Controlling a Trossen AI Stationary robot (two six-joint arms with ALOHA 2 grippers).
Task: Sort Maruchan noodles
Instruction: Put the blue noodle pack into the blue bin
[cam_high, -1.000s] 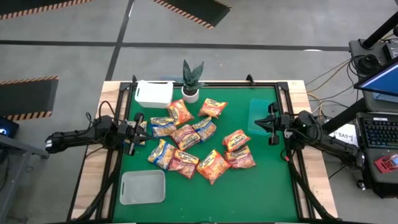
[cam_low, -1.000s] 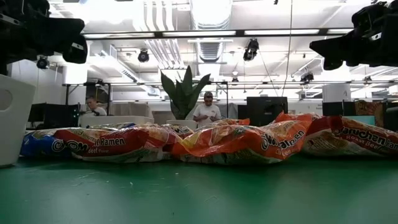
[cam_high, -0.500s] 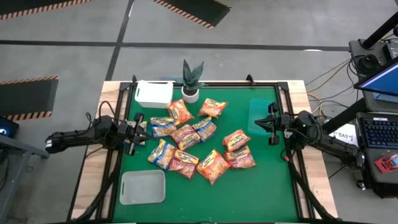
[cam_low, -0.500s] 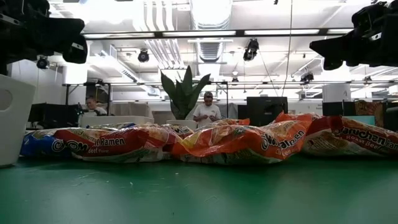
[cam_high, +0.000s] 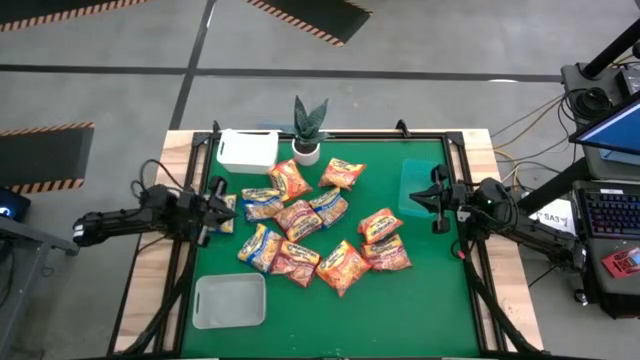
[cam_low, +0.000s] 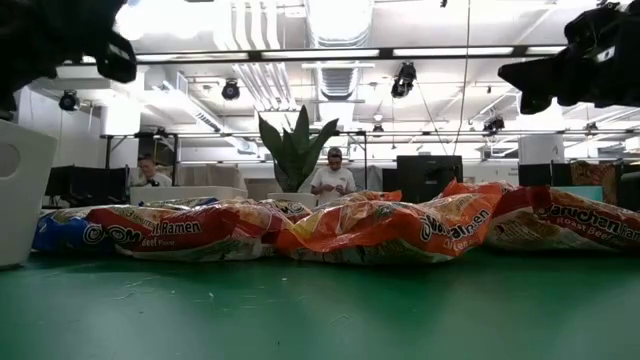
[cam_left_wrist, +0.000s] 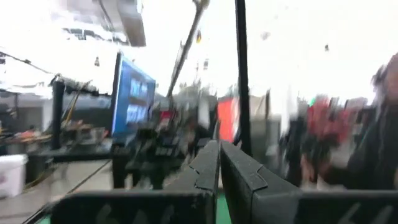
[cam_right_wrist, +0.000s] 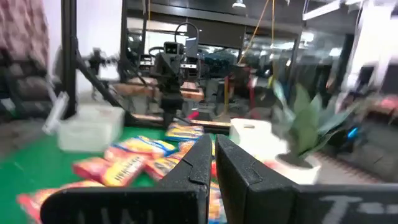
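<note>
About a dozen crinkly orange, red and blue plastic noodle packets (cam_high: 320, 232) lie heaped mid-table, untouched. The left gripper (cam_high: 214, 208), fingers pressed together and empty, has drawn back slightly from the pile's left edge, so sorting hasn't begun. The right gripper (cam_high: 432, 200), likewise closed and empty, waits well apart on the right.
</note>
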